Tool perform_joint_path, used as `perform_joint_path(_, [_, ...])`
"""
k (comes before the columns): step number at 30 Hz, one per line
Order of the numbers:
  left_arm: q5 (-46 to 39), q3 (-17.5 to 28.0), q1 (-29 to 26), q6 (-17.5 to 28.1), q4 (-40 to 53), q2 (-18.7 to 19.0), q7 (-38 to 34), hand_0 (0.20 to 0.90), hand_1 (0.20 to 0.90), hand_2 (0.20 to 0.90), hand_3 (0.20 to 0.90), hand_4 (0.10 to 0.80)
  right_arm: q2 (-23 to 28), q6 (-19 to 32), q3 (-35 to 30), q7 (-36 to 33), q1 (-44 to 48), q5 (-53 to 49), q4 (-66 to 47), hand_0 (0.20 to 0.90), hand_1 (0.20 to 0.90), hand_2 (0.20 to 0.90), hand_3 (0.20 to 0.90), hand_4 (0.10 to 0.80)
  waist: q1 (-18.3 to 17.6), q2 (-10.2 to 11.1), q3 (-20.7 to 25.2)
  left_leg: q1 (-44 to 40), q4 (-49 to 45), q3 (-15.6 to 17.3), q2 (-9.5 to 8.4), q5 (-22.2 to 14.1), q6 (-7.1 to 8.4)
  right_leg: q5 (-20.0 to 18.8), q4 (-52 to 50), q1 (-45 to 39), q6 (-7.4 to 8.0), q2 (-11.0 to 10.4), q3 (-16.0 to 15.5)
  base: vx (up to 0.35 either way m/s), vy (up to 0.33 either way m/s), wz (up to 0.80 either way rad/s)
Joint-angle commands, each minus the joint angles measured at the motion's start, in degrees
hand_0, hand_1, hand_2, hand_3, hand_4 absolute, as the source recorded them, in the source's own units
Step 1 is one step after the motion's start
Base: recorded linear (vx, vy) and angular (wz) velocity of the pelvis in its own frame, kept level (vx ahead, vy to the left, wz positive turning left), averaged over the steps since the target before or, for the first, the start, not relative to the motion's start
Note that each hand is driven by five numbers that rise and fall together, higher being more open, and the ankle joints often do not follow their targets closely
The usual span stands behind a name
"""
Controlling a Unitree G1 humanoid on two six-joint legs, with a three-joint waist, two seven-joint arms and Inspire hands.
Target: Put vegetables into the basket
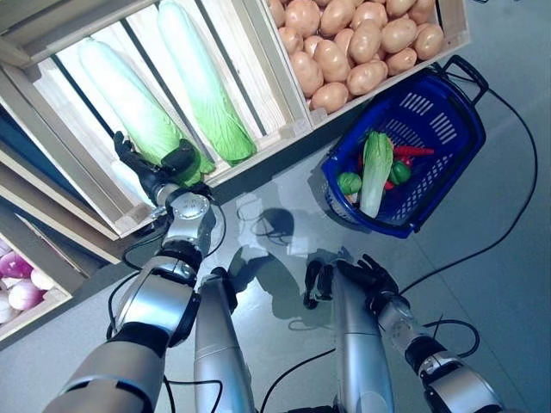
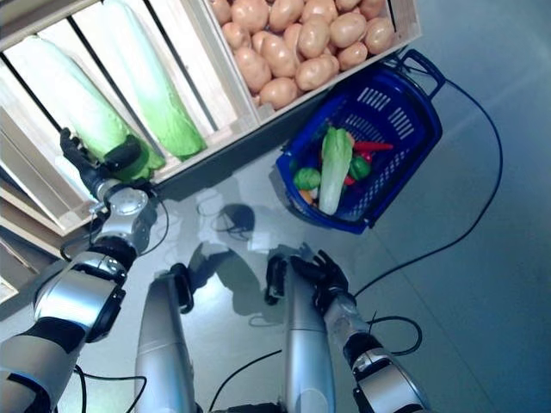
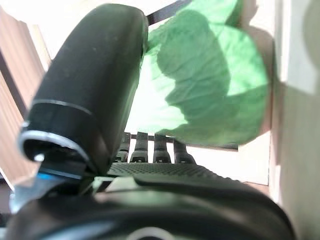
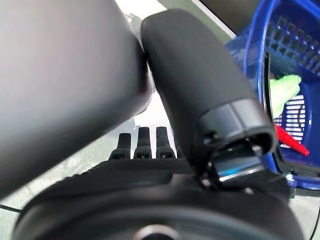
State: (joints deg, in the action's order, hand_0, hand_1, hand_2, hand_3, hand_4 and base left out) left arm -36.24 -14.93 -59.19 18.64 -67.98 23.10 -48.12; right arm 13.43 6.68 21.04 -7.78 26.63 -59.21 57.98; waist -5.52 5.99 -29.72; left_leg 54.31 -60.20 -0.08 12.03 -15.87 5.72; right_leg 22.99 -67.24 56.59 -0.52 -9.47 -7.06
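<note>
Cabbage (image 1: 138,107) lies in the slatted wooden crate (image 1: 284,129) on the left, and the left hand (image 1: 159,168) is at its green leafy end. Most of that hand's palm is hidden from above by its own wrist, so how firmly it has the leaves is hard to judge. In the left wrist view the thumb (image 3: 87,95) stands up beside the green leaf (image 3: 210,85) and the fingers (image 3: 150,150) stretch out straight below it; the hand looks open, against the cabbage and not closed round it. A second cabbage (image 1: 202,77) lies just beside the first in the same crate, its white stem cut off by the picture's edge.

Down low, the right hand (image 1: 370,280) hangs near the floor (image 1: 482,258), well apart from the crates. In its wrist view its fingers (image 4: 142,142) are straight, its thumb (image 4: 200,80) is raised, and it holds nothing.

Past it, the blue basket (image 1: 448,163) sits on the floor just under the crate of potatoes (image 1: 353,43). Inside it lie a small cabbage (image 1: 375,168), something round and green (image 1: 349,182), another green piece (image 1: 400,172) and a red pepper (image 1: 413,151); what lies under these is hidden. At the far left edge, purple onions (image 1: 17,280) show in a lower crate, mostly cut off.
</note>
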Motion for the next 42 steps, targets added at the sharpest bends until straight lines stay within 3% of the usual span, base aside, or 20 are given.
perform_joint_path(1, [-3.39, -0.55, -3.35, 0.03, -2.27, 7.01, 4.58, 0.9, 0.9, 0.9, 0.9, 0.8, 0.61, 2.17, 1.53, 1.93, -4.5, -2.67, -4.25, 0.9, 0.9, 0.9, 0.9, 0.8, -1.32, 0.45, -0.07, -1.13, -0.92, 5.33, -1.4, -5.72, -6.77, -2.05, 3.34, -2.04, -0.17, 1.38, 3.14, -0.034, 0.004, 0.02])
perform_joint_path(4, [-8.64, -0.67, -3.87, 0.86, -1.43, 8.04, 11.18, 0.9, 0.9, 0.9, 0.9, 0.8, 1.18, 2.73, 1.78, 1.37, -5.12, -1.27, -6.07, 0.9, 0.9, 0.9, 0.9, 0.8, -1.55, 0.34, -0.07, 0.29, -2.02, 5.33, -1.4, -6.03, -7.07, -1.89, 2.57, -0.76, -0.34, 1.37, 3.18, -0.028, 0.011, 0.09])
perform_joint_path(5, [-10.55, -0.57, -3.75, 1.48, -0.96, 8.14, 13.66, 0.695, 0.695, 0.695, 0.695, 0.664, 1.29, 2.65, 1.84, 0.81, -5.22, -0.79, -6.73, 0.9, 0.9, 0.9, 0.9, 0.8, -1.6, 0.28, -0.07, 0.45, -2.16, 5.36, -1.4, -6.09, -7.11, -1.85, 2.47, -0.61, -0.37, 1.35, 3.18, -0.016, 0.016, 0.07])
perform_joint_path(6, [-11.54, -0.36, -3.58, 1.94, -0.57, 8.32, 15.15, 0.585, 0.585, 0.585, 0.585, 0.59, 1.39, 2.6, 1.68, 0.66, -5.43, -0.4, -7.11, 0.9, 0.9, 0.9, 0.9, 0.8, -1.61, 0.23, -0.07, 0.61, -2.33, 5.39, -1.32, -6.12, -7.11, -1.81, 2.37, -0.48, -0.4, 1.31, 3.16, 0.0, 0.0, 0.0])
perform_joint_path(7, [-12.23, -0.24, -3.4, 2.25, -0.16, 8.34, 15.71, 0.519, 0.519, 0.519, 0.519, 0.546, 1.47, 2.58, 1.59, 0.61, -5.55, -0.33, -7.28, 0.9, 0.9, 0.9, 0.9, 0.8, -1.6, 0.2, -0.07, 0.61, -2.35, 5.4, -1.32, -6.14, -7.11, -1.8, 2.37, -0.49, -0.41, 1.29, 3.14, -0.004, 0.011, 0.08])
perform_joint_path(8, [-13.55, 0.1, -2.83, 2.8, 0.84, 8.3, 16.24, 0.331, 0.331, 0.331, 0.331, 0.42, 1.6, 2.51, 1.37, 0.61, -5.79, -0.27, -7.54, 0.9, 0.9, 0.9, 0.9, 0.8, -1.54, 0.11, -0.07, 0.39, -2.23, 5.42, -1.36, -6.16, -7.1, -1.8, 2.51, -0.71, -0.39, 1.26, 3.1, 0.003, 0.011, 0.14])
perform_joint_path(9, [-14.23, 0.46, -2.37, 3.09, 1.44, 8.34, 16.73, 0.3, 0.3, 0.3, 0.3, 0.4, 1.65, 2.44, 1.18, 0.6, -5.93, -0.15, -7.58, 0.9, 0.9, 0.9, 0.9, 0.8, -1.48, 0.03, -0.07, 0.05, -1.99, 5.48, -1.37, -6.15, -7.13, -1.8, 2.69, -1.01, -0.4, 1.24, 3.07, 0.006, 0.015, 0.17])
perform_joint_path(16, [-19.78, 2.87, -0.42, 4.26, 2.31, 8.73, 22.84, 0.3, 0.3, 0.3, 0.3, 0.4, 1.67, 1.83, -0.05, 0.7, -6.76, 0.74, -7.06, 0.9, 0.9, 0.9, 0.9, 0.8, -1.37, -0.25, -0.07, -2.96, -0.61, 6.42, -1.2, -6.18, -7.14, -1.73, 3.83, -3.65, -0.49, 1.07, 2.93, 0.012, 0.023, -0.07])
perform_joint_path(26, [-19.16, 4.97, 4.82, 3.53, 2.56, 9.32, 27.0, 0.3, 0.3, 0.3, 0.3, 0.4, 1.66, 0.86, -1.97, 2.33, -8.58, 2.55, -4.9, 0.9, 0.9, 0.9, 0.9, 0.8, -1.31, -1.22, 0.27, -16.28, 9.0, 10.06, -1.03, -4.07, -6.46, -3.34, 11.96, -15.62, 0.31, 0.43, 2.53, 0.029, 0.047, -0.02])
perform_joint_path(32, [-18.78, 6.13, 10.14, 4.47, 4.69, 8.54, 31.4, 0.3, 0.3, 0.3, 0.3, 0.4, 1.08, 0.09, -3.15, 3.03, -11.02, 3.1, -3.92, 0.9, 0.9, 0.9, 0.9, 0.8, -1.02, -2.4, 4.16, -25.34, 16.76, 11.52, -1.85, -2.01, -6.5, -4.88, 19.2, -23.99, 0.85, -0.66, 1.99, 0.083, 0.036, -0.03])
perform_joint_path(37, [-17.52, 7.27, 18.55, 7.38, 10.06, 4.56, 34.71, 0.3, 0.3, 0.3, 0.3, 0.4, -0.99, 0.05, -4.43, 3.2, -14.39, 1.97, -3.77, 0.9, 0.9, 0.9, 0.9, 0.8, -0.02, -3.59, 7.68, -33.64, 25.63, 12.19, -3.48, 0.87, -6.48, -7.41, 28.05, -32.16, 1.7, -1.32, 0.95, 0.128, -0.012, -0.03])
perform_joint_path(42, [-13.04, 7.37, 30.79, 11.06, 18.43, -1.43, 34.44, 0.3, 0.3, 0.3, 0.3, 0.4, -3.31, 1.0, -4.84, 1.18, -19.01, 4.52, -7.95, 0.9, 0.9, 0.9, 0.9, 0.8, 1.75, -4.78, 12.09, -42.86, 35.66, 12.65, -6.2, 4.32, -6.28, -11.3, 39.72, -42.34, 3.6, -2.65, -2.27, 0.099, -0.027, -0.07])
